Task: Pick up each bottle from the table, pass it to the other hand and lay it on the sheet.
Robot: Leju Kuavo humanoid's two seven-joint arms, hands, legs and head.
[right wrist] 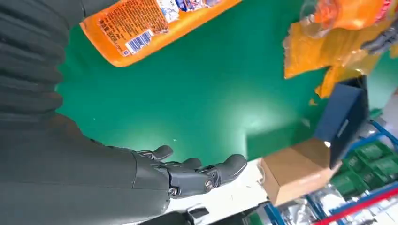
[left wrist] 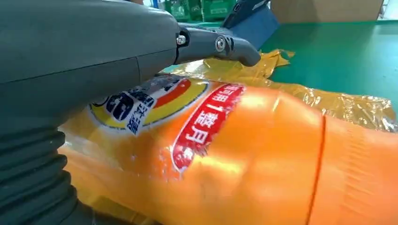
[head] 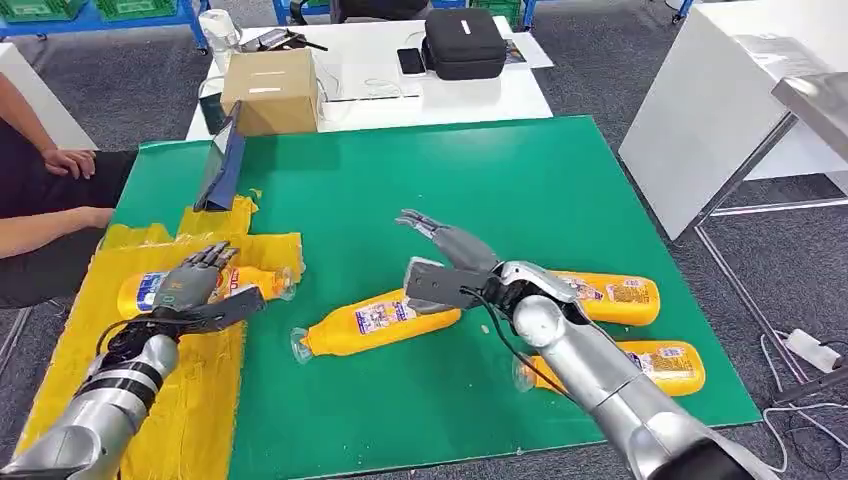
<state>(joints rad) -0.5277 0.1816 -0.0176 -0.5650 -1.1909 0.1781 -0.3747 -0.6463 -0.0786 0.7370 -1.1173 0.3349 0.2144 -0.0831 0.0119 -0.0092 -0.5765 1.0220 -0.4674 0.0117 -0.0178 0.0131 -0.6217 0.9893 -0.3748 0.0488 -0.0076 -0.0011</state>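
1. Head view: the left hand (head: 190, 285) lies on top of an orange bottle (head: 200, 290) that rests on its side on the yellow sheet (head: 190, 400), at the left part of the green counter (head: 500, 180). Its fingers (head: 215, 257) drape over the bottle's body; whether they clamp it or merely rest on it, I cannot tell. The right hand (head: 450, 265) hovers over the middle of the counter, its fingers spread and holding nothing. A second bottle (head: 375, 322) lies on the green surface just beside that hand, its clear neck pointing toward the sheet. Two more bottles lie on the right side: the far one (head: 610, 297) and the near one (head: 660, 367), both partly hidden by the right arm. A person's arm rests at the left edge. A cardboard box (head: 272, 90) and a black case (head: 465, 42) sit on a white table beyond.

2. Left wrist view: the orange bottle (left wrist: 244, 159) with a red and yellow label lies on the crinkled yellow sheet (left wrist: 347, 105), directly under the left hand (left wrist: 84, 61).

3. Right wrist view: the right hand's fingers (right wrist: 197, 176) are extended and apart above bare green counter (right wrist: 197, 98); the second bottle (right wrist: 145, 28) lies behind the hand, apart from it.
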